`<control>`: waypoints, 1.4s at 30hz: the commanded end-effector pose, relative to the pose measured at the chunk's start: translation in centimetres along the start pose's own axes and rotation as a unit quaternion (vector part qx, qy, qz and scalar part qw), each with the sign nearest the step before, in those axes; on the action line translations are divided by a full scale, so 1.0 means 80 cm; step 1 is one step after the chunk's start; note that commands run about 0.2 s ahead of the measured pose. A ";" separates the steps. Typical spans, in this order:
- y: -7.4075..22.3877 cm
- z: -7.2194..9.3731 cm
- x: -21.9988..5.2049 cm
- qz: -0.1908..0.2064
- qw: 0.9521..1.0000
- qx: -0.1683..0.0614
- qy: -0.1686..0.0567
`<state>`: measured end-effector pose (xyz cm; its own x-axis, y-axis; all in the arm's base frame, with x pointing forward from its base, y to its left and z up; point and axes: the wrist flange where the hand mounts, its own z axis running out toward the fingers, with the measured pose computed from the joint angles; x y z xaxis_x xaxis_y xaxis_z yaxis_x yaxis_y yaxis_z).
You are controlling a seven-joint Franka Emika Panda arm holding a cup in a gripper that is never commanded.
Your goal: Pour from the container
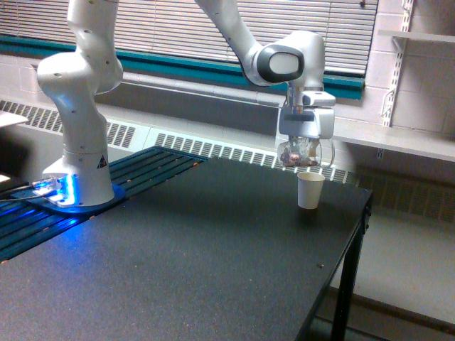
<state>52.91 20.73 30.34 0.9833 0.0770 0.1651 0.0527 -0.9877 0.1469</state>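
In the exterior view my gripper (303, 150) is shut on the container (299, 154), a small clear plastic cup with brownish-pink bits showing through its wall. It hangs tipped on its side just above the opaque white paper cup (310, 190), slightly toward the exterior view's left of it. The paper cup stands upright on the dark table (185, 263) near its far right corner. A small gap separates the two cups. The fingers are largely hidden by the clear cup.
The arm's white base (77, 106) stands at the exterior view's left on a blue-lit mount. The table's right edge (348, 256) drops off close to the paper cup. A white shelf (398, 138) juts out behind, right of the gripper.
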 end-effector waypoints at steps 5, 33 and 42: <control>-0.024 -0.021 -0.007 -0.021 0.999 0.002 0.030; -0.048 0.012 -0.073 -0.090 0.995 -0.037 0.008; -0.049 0.013 -0.075 -0.104 0.993 -0.048 0.003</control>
<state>46.94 23.94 27.19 0.9566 0.2647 0.1219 0.2286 -0.9410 0.2496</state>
